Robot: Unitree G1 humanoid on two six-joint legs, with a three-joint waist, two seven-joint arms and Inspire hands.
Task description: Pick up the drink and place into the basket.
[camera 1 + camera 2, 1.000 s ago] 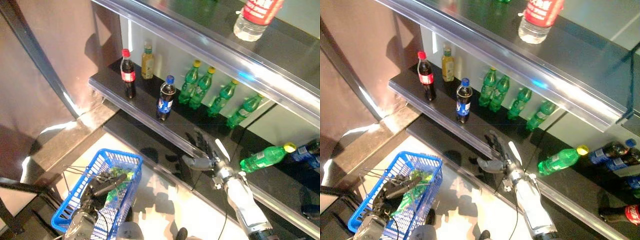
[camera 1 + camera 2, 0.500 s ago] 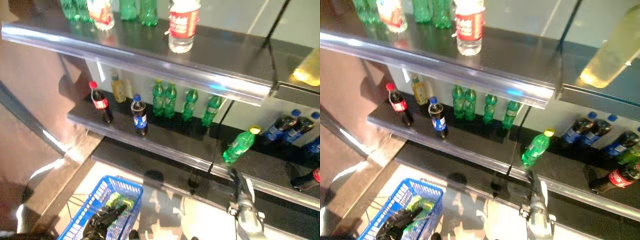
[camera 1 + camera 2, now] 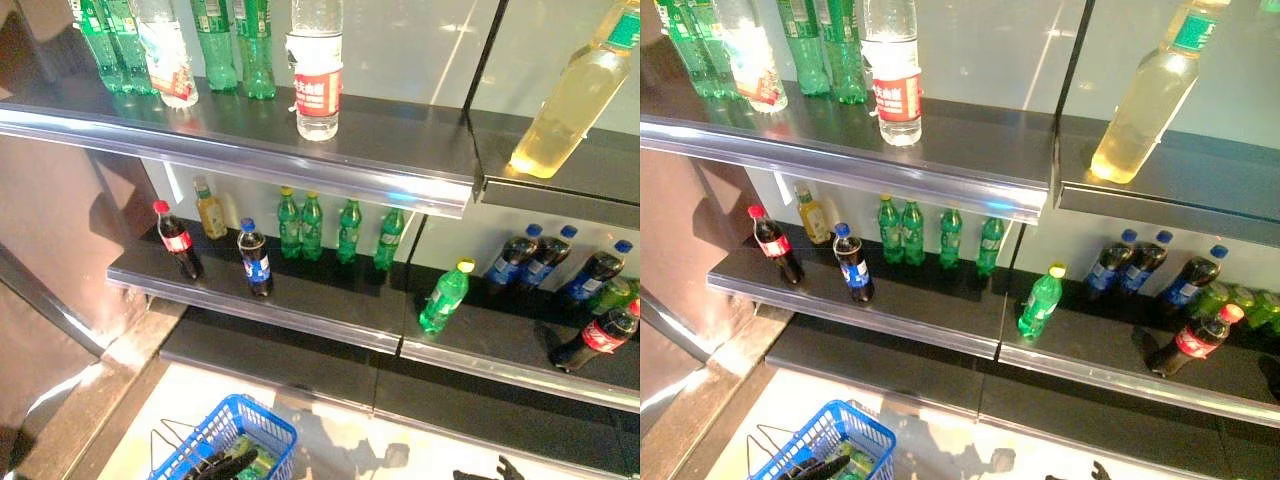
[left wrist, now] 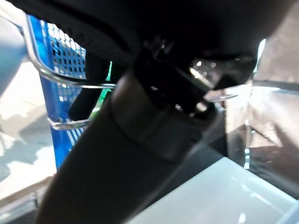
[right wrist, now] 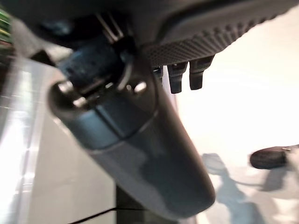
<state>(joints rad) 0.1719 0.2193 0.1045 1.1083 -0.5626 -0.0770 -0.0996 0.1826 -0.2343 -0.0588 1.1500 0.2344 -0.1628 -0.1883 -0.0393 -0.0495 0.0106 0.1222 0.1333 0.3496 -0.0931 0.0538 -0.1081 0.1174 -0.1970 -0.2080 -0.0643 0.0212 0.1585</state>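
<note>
A green bottle with a yellow cap [image 3: 443, 297] stands alone on the lower shelf [image 3: 330, 318], right of the shelf post. My right hand [image 3: 490, 472] shows only as spread fingertips at the picture's bottom edge, far below that bottle; it is open and holds nothing, as the right wrist view [image 5: 180, 77] also shows. The blue basket [image 3: 262, 432] hangs at the lower left with a green bottle [image 3: 252, 466] inside. My left hand [image 3: 222, 465] is curled on the basket's wire handle [image 4: 70, 84].
The lower shelf also carries a red-capped cola [image 3: 178, 240], a blue-capped cola [image 3: 254, 259], a yellow bottle [image 3: 209, 209], several green bottles [image 3: 330, 226] and dark bottles [image 3: 545, 262] at the right. The upper shelf [image 3: 300, 150] holds more bottles, with a steel lip jutting out.
The camera has tilted up, bringing the upper shelf into view. My right hand has dropped away from the lone green bottle to the bottom edge. The basket stays in my left hand.
</note>
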